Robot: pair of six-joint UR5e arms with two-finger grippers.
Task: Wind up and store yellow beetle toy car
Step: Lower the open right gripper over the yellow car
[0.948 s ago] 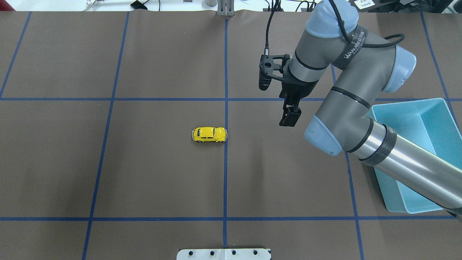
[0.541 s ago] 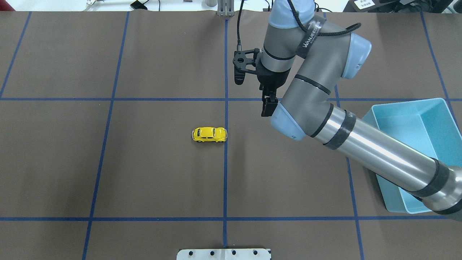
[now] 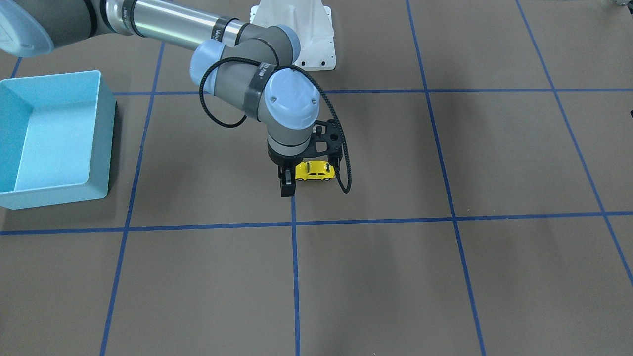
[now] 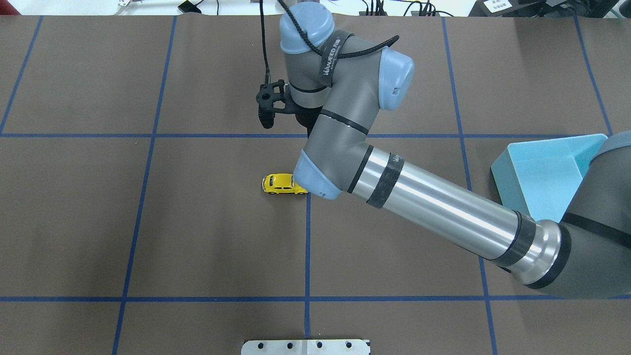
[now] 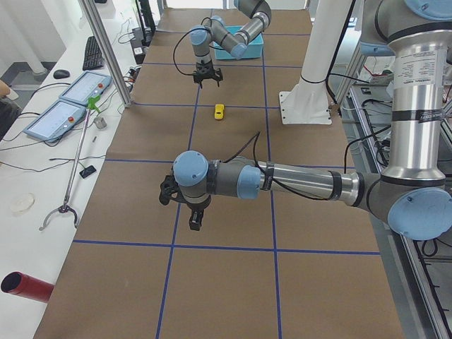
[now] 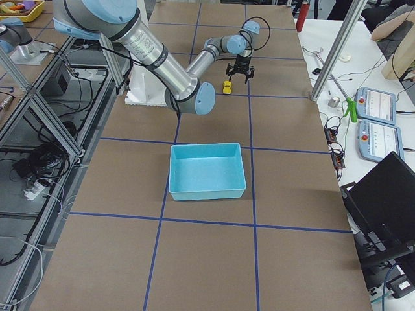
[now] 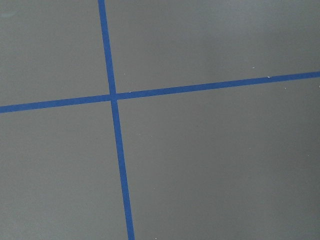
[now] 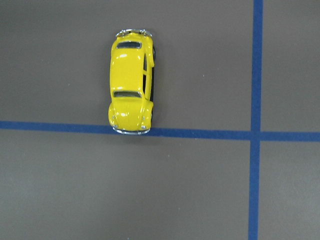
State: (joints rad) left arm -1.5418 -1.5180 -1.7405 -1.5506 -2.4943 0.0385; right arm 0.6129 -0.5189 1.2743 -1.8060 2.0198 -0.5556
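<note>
While the yellow beetle toy car (image 8: pixel 130 87) sits untouched on its wheels on the worktop (image 4: pixel 207 236), the step in hand looks to be the approach for a first grasp; neither winding nor storing has begun. The right fingers (image 6: pixel 239 74) hang above the worktop, spread apart and holding nothing. The car lies below them and a little to the robot's side. In the right wrist view it shows off-centre, toward the upper left, one end touching a blue tape line (image 8: pixel 200 134). I judge the next move calls for centring over the car, turning so the fingers close across its narrow flanks, and then coming down. A grip on so small and rounded a body could slip. The light blue bin (image 3: pixel 54 190) stands well apart from these fingers, out toward the robot's right.

The left fingers (image 5: pixel 195 220) hover over bare worktop far from the car; whether they are parted or closed I cannot tell.

Brown matte sheeting covers the worktop, ruled into large squares by blue tape. Beyond its far edge runs a white bench (image 5: pixel 42 162) with two screen pendants (image 6: pixel 379 123), cables and aluminium posts.
</note>
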